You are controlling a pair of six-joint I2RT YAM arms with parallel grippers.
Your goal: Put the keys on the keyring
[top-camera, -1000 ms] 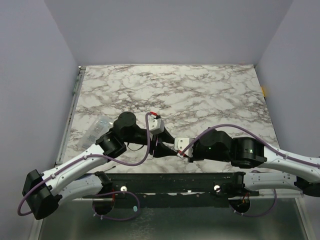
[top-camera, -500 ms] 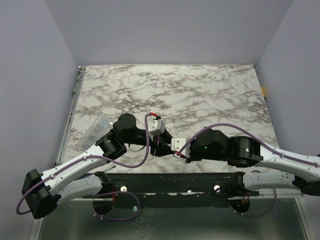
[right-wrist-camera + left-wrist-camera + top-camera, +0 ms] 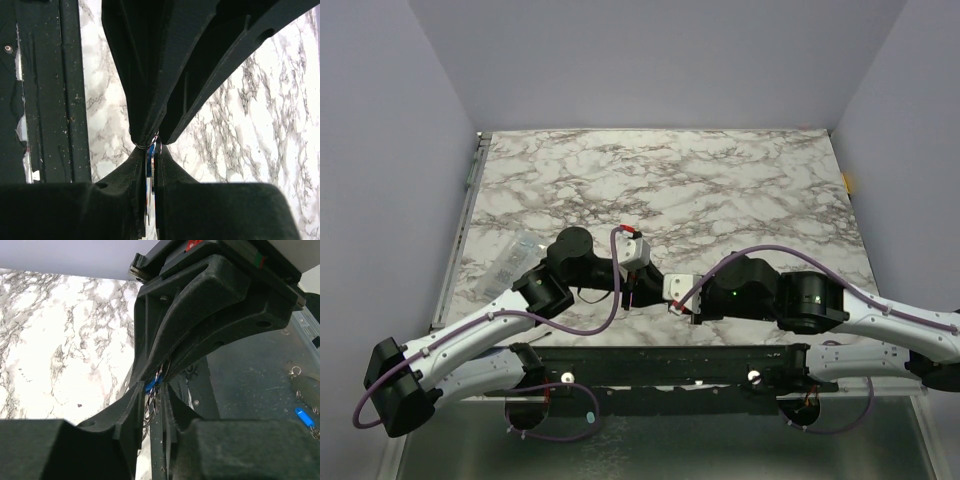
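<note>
Both arms meet above the near edge of the marble-patterned table (image 3: 720, 180), a little left of its middle. Over the past second the right arm has barely moved, and the right gripper (image 3: 150, 161) stands tip to tip with the left gripper (image 3: 151, 399). In the same interval the left jaws have drawn in from a wider gap to a narrow one.

The right gripper is clamped on a tiny key with a bright blue plastic head (image 3: 151, 386), whose blue shows in the slit between its fingers. Fine loops of wire, taken to be the thin pale grey metal keyring (image 3: 149, 409), hang in the narrow gap of the left jaws. Whether those jaws already pinch the wire or only flank it cannot be told.

The narrowing suggests the left gripper is securing the keyring so the blue-headed key can be worked onto it. No view shows the key threaded yet. A clear plastic packet (image 3: 510, 258) lies apart, near the table's left edge.
</note>
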